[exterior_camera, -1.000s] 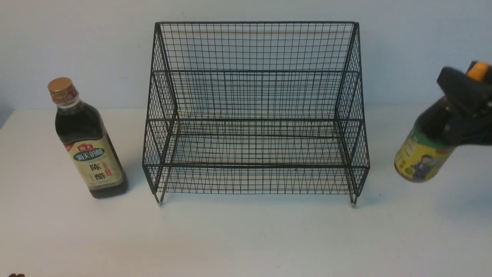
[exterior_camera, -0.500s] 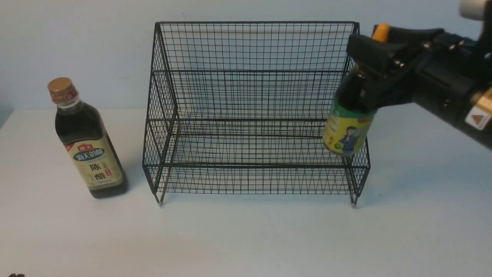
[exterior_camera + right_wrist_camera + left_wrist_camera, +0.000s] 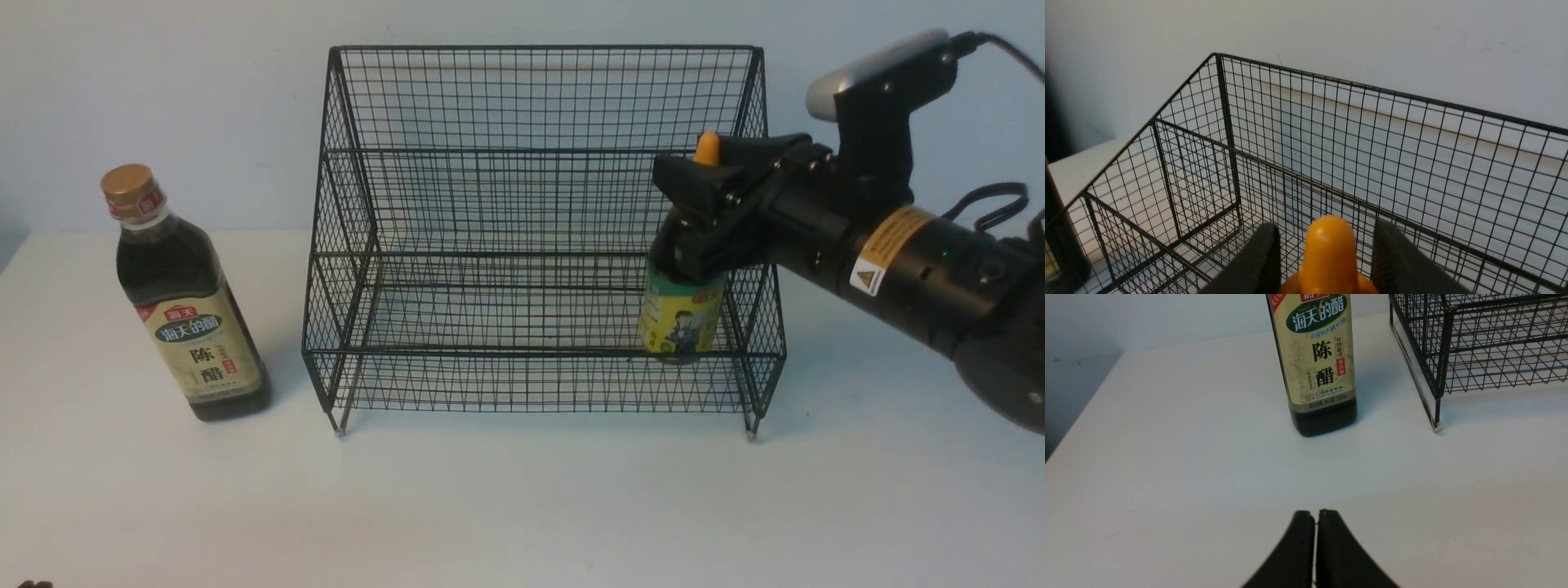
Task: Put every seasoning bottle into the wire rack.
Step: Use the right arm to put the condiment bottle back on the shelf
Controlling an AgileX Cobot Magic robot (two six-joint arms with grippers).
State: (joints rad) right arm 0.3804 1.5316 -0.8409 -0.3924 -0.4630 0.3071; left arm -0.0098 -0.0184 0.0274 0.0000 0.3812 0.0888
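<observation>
Now placing step, bottle 1 of 2: short bottle [image 3: 682,314] inside wire rack [image 3: 539,98], lower near tier, right end; base at mesh or just above, can't tell. Right fingers [image 3: 1261,261] clenched on neck, either side of orange nozzle [image 3: 1329,249]. Long axis approx. vertical, nozzle up, label facing near. Next, prob.: seat it, let go, lift clear w/o snagging right side mesh. Tall bottle [image 3: 188,310] upright on desk [image 3: 522,506], left of rack, cap up. Left fingers [image 3: 1298,547] pressed together, empty.
</observation>
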